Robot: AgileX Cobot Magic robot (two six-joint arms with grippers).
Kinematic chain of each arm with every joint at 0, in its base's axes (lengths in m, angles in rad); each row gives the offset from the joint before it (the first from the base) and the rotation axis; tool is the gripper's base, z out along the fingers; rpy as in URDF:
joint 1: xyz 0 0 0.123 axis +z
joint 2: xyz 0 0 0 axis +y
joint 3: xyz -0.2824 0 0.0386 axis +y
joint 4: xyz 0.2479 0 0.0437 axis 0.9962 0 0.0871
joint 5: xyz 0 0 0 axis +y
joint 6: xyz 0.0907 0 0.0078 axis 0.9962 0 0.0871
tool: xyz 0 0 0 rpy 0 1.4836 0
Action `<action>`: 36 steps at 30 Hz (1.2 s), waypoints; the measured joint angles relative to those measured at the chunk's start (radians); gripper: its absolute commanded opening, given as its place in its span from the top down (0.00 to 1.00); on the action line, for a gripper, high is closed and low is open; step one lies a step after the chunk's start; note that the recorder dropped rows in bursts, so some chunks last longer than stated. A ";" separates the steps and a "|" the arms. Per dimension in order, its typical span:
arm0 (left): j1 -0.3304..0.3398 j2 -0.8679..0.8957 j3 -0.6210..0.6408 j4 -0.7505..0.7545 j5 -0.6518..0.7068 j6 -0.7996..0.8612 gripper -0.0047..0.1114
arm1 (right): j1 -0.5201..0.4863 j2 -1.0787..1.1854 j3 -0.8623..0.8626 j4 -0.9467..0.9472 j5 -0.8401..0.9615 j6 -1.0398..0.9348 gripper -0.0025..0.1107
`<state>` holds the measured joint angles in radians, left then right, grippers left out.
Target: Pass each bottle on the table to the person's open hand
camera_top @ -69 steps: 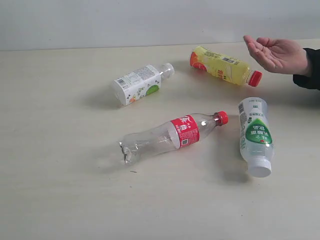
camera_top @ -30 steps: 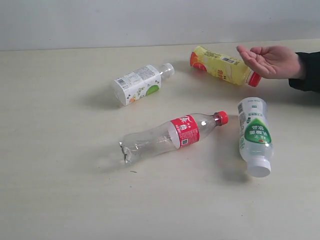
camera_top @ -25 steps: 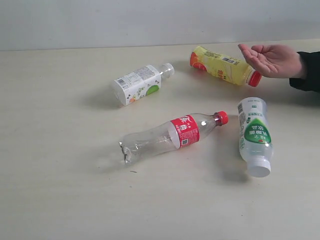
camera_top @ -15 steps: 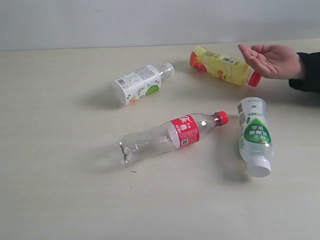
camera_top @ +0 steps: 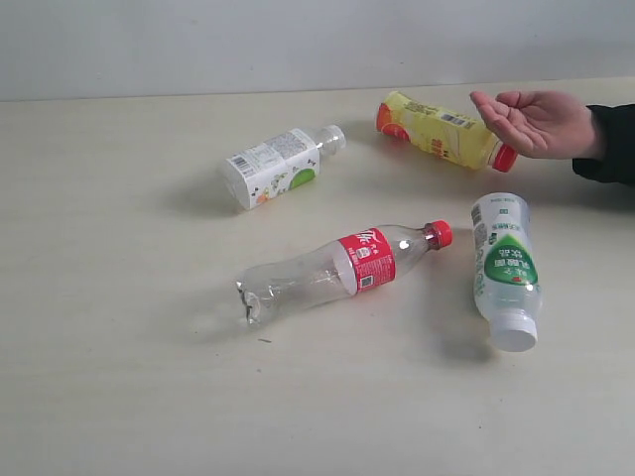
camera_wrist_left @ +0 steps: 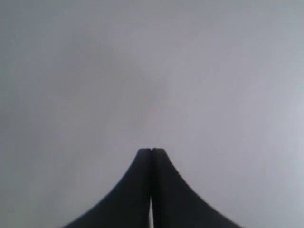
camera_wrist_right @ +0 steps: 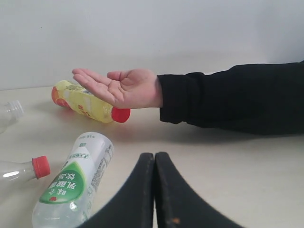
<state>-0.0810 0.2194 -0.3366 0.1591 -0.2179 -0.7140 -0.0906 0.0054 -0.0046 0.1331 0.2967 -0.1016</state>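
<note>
Beige tabletop point(camera_top: 119, 397) carries four bottles, all lying flat: one clear bottle point(camera_top: 337, 268) with red label, one yellow bottle point(camera_top: 437, 129), one green-white bottle point(camera_top: 506, 268), one short white bottle point(camera_top: 273, 167). One open hand point(camera_top: 536, 121) near the yellow bottle's cap. Jaws together, empty: left gripper point(camera_wrist_left: 151, 151), right gripper point(camera_wrist_right: 155, 154).

a pale beige table point(camera_top: 109, 397) with faint wood grain carries four bottles, all lying on their sides and apart from one another. the short white-labelled bottle point(camera_top: 278, 166) lies back left and the yellow bottle point(camera_top: 437, 131) back right. the clear bottle point(camera_top: 342, 270) with a red label lies near the middle, and just right of it the green-and-white bottle point(camera_top: 506, 268), its white cap toward the front edge. a tiny dark speck point(camera_top: 263, 340) sits by the clear bottle's base.
</note>
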 measured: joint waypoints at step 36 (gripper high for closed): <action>-0.667 1.509 -1.120 -0.295 1.347 1.028 0.89 | 0.000 0.000 0.000 0.000 0.000 0.000 0.98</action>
<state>-0.7479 1.7282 -1.4569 -0.1362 1.1290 0.3141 -0.0906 0.0054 -0.0046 0.1331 0.2967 -0.1016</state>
